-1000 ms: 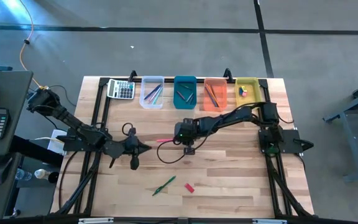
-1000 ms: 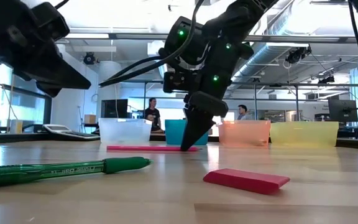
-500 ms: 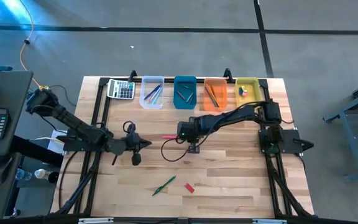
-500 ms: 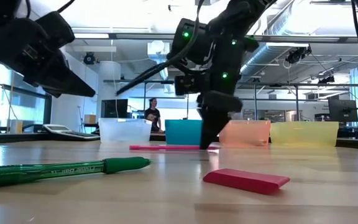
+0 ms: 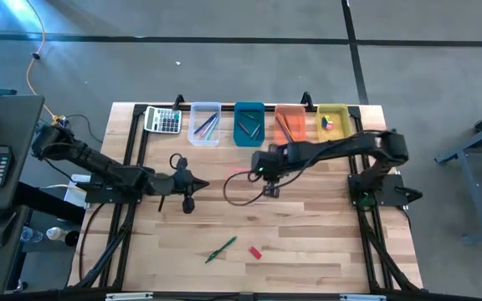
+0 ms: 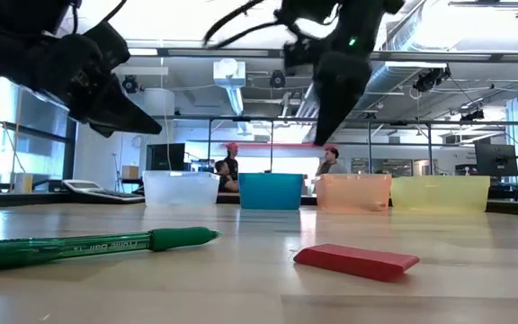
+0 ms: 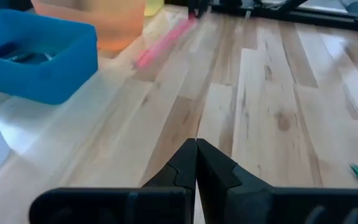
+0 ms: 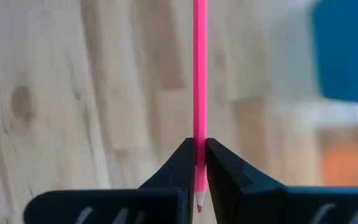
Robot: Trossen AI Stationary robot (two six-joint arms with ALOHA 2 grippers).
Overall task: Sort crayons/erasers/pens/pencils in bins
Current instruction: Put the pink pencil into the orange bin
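Table (image 5: pixel 308 242), from above: four bins (image 5: pixel 248 123) line its far edge, clear, blue, orange, yellow. Your right gripper (image 5: pixel 262 170) hangs above the boards just short of the blue and orange bins, jaws clamped on a pink pencil (image 8: pixel 199 74) near one end. Your left gripper (image 5: pixel 197 182) waits with jaws together. A green pen (image 5: pixel 222 248) and red eraser (image 5: pixel 255 252) lie near the front edge, unsorted. Risk: held so close to its end, the long pencil may pivot in the pinch, catch a bin wall, or land in the wrong bin.
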